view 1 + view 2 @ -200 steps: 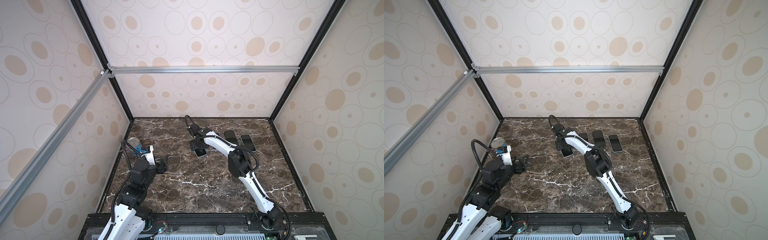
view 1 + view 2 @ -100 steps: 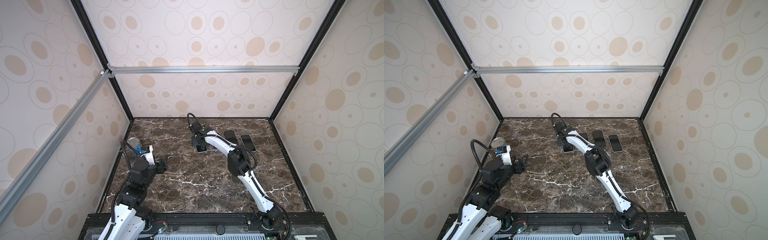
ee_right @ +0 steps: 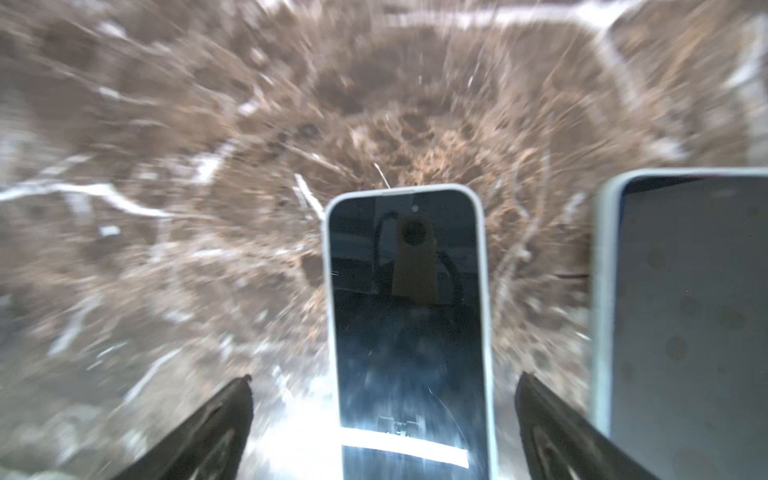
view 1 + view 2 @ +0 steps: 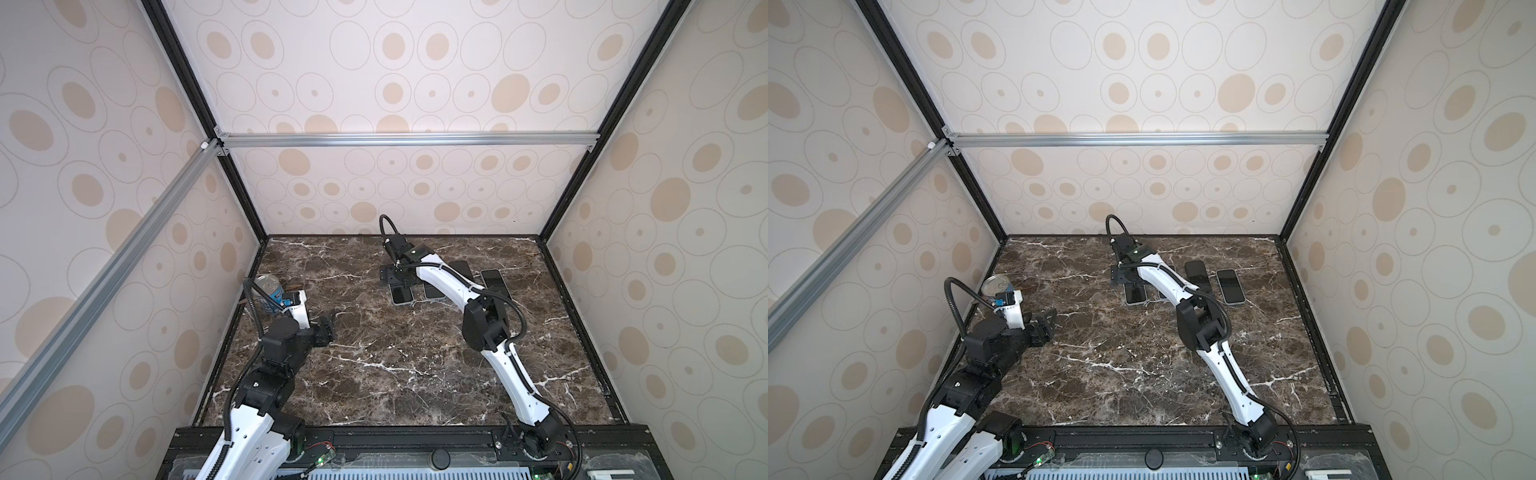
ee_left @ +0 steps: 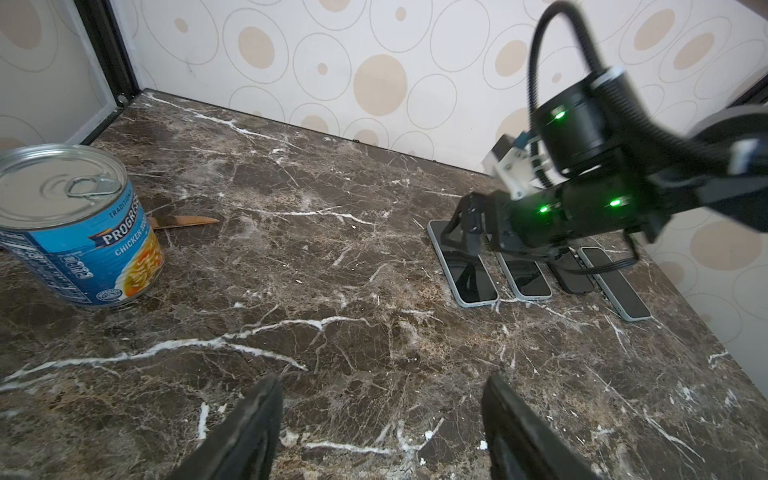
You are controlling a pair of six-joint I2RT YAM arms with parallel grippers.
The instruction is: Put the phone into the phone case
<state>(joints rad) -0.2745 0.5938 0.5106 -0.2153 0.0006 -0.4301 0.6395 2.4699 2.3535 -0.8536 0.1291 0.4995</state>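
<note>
The left gripper (image 5: pixel 381 380) hangs open over the marble table (image 5: pixel 291 291), well apart from the pale-rimmed phone (image 5: pixel 463 270). Farther back, the right gripper (image 3: pixel 384 378), jaws spread wide and touching nothing, straddles that phone, which lies flat, its long axis running straight ahead between them. The right arm is clearly nearer.

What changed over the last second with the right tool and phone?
The right tool carried the phone slightly farther back, laid it flat at the row's left end and opened; its jaws stand clear of both edges. The left tool, soup can and other phones stayed put.
</note>
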